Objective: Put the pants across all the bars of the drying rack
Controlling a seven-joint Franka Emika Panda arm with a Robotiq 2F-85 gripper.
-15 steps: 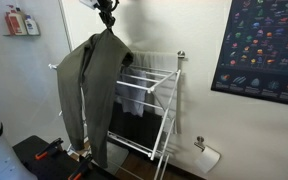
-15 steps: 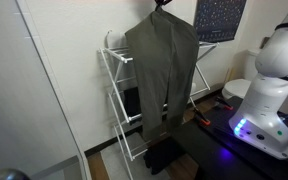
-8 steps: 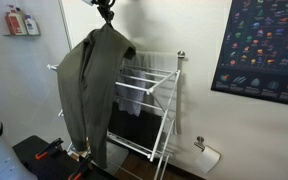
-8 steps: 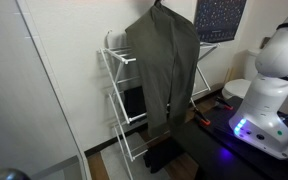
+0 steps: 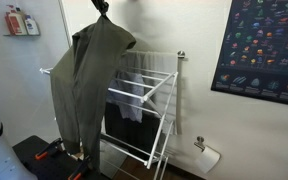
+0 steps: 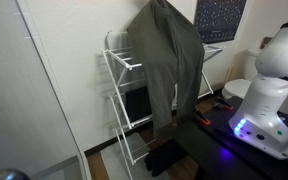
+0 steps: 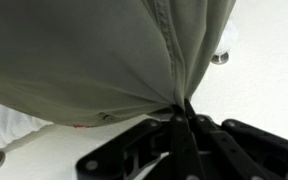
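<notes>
The gripper (image 5: 102, 6) hangs high above the drying rack (image 5: 156, 112). In the wrist view its fingers (image 7: 162, 135) are pinched tight on a small fold of the pants (image 7: 84, 50), along a seam. Gripping at one point like this lets the whole garment fall straight, so its length can be judged against the rack.

In both exterior views the pants (image 5: 89, 85) hang as one long olive-grey sheet from that pinch. They cover the left end of the rack in an exterior view (image 5: 156, 112), and the legs trail down almost to the floor. The upper fabric appears to bulge over the rack's corner, but whether it rests on the bars (image 5: 149, 68) cannot be told. Most of the white bars to the right lie bare, so the spreading is judged not yet done.

The height probably serves to lift the hems toward the top rail (image 6: 122, 62) while the cloth is carried over. A smaller dark cloth (image 5: 124, 128) and a pale blue-grey one (image 5: 132, 96) hang lower in the rack, beneath the top. A dragging leg could snag them or tip the light frame.
</notes>
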